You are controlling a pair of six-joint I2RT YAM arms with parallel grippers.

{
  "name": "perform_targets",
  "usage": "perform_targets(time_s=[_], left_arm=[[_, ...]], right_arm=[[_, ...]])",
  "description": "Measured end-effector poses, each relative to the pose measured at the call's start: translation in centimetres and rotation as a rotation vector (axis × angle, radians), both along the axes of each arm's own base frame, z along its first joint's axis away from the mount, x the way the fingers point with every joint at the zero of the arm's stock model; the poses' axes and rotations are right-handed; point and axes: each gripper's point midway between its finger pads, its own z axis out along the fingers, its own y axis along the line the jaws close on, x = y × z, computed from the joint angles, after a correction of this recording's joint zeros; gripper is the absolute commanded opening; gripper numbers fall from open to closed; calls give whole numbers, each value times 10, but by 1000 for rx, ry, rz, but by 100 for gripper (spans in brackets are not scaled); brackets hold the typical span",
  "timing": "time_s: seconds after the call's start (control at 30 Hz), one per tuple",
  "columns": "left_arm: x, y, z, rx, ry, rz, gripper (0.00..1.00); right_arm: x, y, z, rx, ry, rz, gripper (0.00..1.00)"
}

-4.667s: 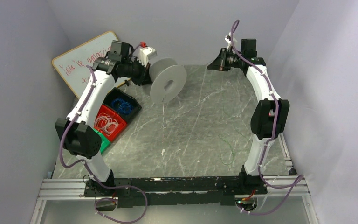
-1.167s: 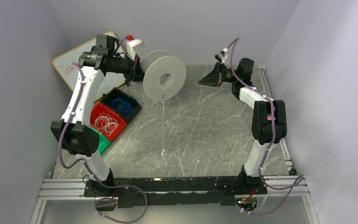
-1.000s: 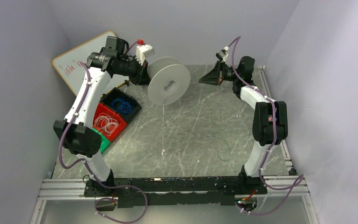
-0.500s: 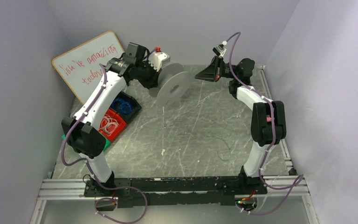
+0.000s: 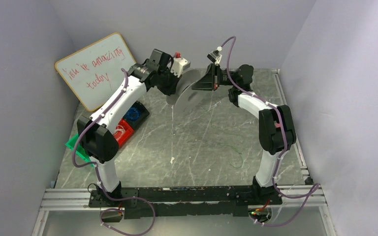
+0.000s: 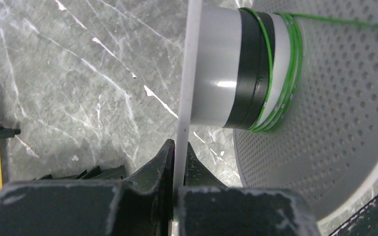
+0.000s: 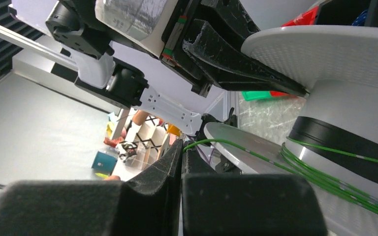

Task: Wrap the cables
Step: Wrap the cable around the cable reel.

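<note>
Bin (image 5: 144,116) of blue coils (image 5: 135,112); left gripper (image 6: 177,147) tight on spool (image 6: 216,73), right gripper (image 7: 182,147) tight on cable (image 6: 292,69).

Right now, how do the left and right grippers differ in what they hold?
The left gripper clamps the white spool's flange; the right gripper pinches the green cable. The left gripper's load is a broad disc, the right gripper's a fine strand running onto the spool core. Both are shut.

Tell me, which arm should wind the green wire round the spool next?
Probably the right. The right gripper pinches the green wire leading onto the spool; the left gripper only clamps the spool's rim, holding it up.
</note>
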Motion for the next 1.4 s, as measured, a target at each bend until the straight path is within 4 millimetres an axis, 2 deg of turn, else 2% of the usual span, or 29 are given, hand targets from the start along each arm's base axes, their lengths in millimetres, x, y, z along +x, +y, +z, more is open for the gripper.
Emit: perform_targets(time_s=[0.2, 0.37, 0.5, 0.6, 0.7, 0.83, 0.97, 1.13, 1.27, 1.4], left_arm=[[9, 1, 3, -9, 9, 120, 2], [14, 7, -9, 6, 59, 241, 2], [22, 4, -13, -17, 88, 322, 2], [27, 5, -4, -51, 92, 373, 2], [30, 13, 5, -86, 112, 428, 2], [49, 26, 30, -200, 99, 504, 2], [72, 49, 50, -326, 95, 578, 2], [90, 84, 60, -448, 131, 631, 2], [93, 93, 74, -569, 174, 587, 2], [86, 95, 90, -685, 210, 493, 2]], right_arm=[[1, 18, -10, -9, -9, -11, 5], [9, 33, -34, -68, -8, -48, 6], [0, 48, -51, -126, -47, -23, 6], [-9, 58, -62, -150, -86, 4, 7], [-13, 61, -64, -158, -138, 22, 7], [-25, 66, -74, -182, -140, 68, 7], [-36, 66, -81, -194, -130, 112, 7], [-41, 65, -85, -199, -132, 133, 6], [-40, 64, -88, -194, -127, 142, 6], [-37, 62, -92, -178, -102, 152, 5]])
